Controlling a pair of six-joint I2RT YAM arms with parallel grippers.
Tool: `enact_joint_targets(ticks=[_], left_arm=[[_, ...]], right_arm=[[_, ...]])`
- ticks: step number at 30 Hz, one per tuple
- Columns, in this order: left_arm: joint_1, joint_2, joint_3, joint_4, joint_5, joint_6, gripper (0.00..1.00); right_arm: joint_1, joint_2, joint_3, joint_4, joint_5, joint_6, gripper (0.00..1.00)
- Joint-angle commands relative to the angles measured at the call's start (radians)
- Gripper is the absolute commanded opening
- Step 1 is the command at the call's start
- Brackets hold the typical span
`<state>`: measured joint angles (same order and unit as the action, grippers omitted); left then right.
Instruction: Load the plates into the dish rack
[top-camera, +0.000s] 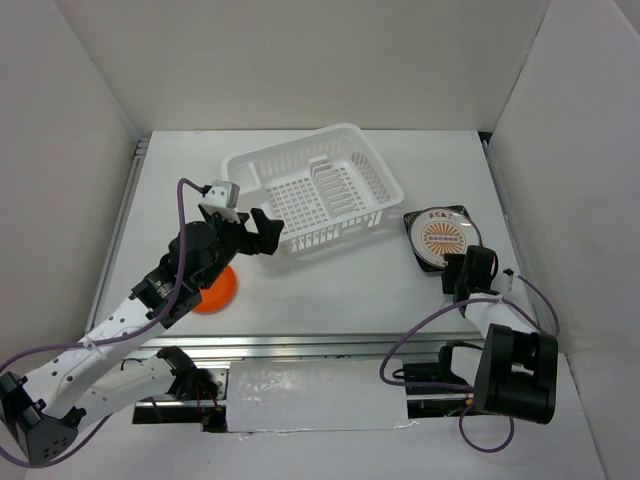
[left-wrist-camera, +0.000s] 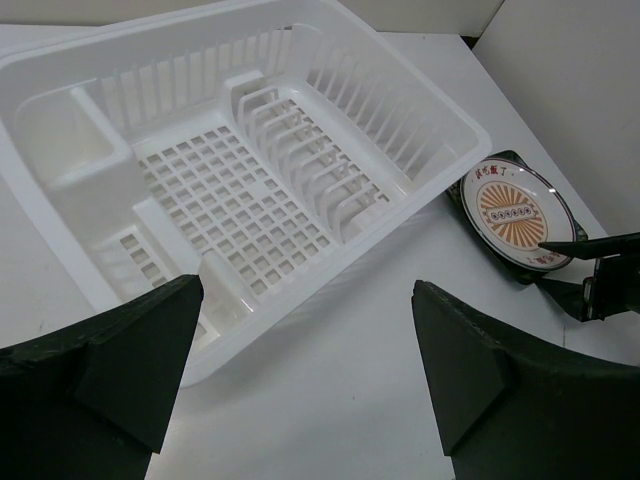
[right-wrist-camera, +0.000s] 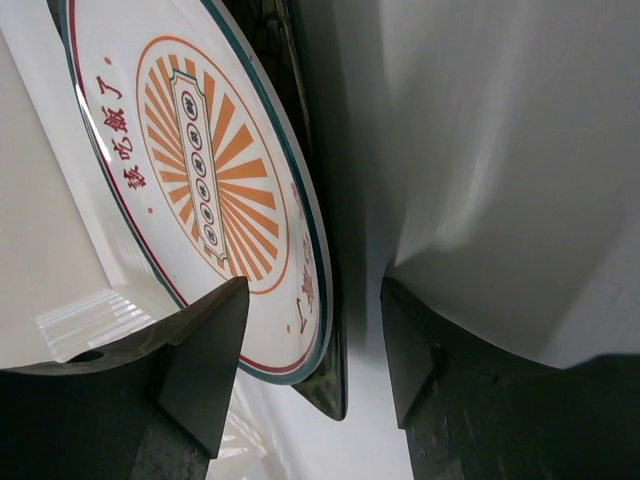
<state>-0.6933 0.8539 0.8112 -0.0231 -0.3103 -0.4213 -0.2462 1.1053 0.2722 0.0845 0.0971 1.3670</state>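
The white dish rack (top-camera: 310, 195) stands at the table's middle back, and it fills the left wrist view (left-wrist-camera: 250, 170). The white sunburst plate (top-camera: 443, 238) lies on the dark square plate (top-camera: 413, 219) to the rack's right. My right gripper (top-camera: 462, 268) is open at their near edge. In the right wrist view its jaws (right-wrist-camera: 315, 290) straddle the rims of the sunburst plate (right-wrist-camera: 200, 170) and the dark plate (right-wrist-camera: 333, 385) without touching. The orange plate (top-camera: 217, 293) lies half hidden under my left arm. My left gripper (top-camera: 255, 232) is open and empty, just off the rack's front left corner (left-wrist-camera: 308, 285).
White walls enclose the table on the left, back and right; the right wall (top-camera: 560, 200) is close beside the stacked plates. A metal rail (top-camera: 300, 345) runs along the near edge. The right gripper's fingers (left-wrist-camera: 600, 270) show in the left wrist view.
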Motion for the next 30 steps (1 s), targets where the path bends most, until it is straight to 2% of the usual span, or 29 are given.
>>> enact_joint_targets(ticks=[1,4,9,16,23,30], left_arm=[[-0.003,0.004,0.020,0.052,-0.010,0.012,0.99],[-0.003,0.001,0.019,0.052,-0.013,0.010,1.00],[-0.003,-0.004,0.014,0.052,-0.012,0.009,0.99],[-0.003,-0.013,0.011,0.049,-0.010,0.006,0.99],[-0.003,-0.026,0.005,0.049,-0.012,0.004,1.00],[-0.003,-0.023,0.006,0.049,-0.010,0.004,0.99]], right_arm=[[-0.013,0.018,0.002,0.054,-0.002,0.003,0.63],[-0.013,0.011,-0.004,0.064,0.000,0.000,0.62],[-0.011,0.021,0.001,0.067,-0.007,-0.009,0.52],[-0.015,0.037,0.004,0.078,-0.016,-0.013,0.48],[-0.021,0.054,0.004,0.092,-0.037,-0.020,0.35],[-0.025,0.042,-0.001,0.093,-0.043,-0.031,0.27]])
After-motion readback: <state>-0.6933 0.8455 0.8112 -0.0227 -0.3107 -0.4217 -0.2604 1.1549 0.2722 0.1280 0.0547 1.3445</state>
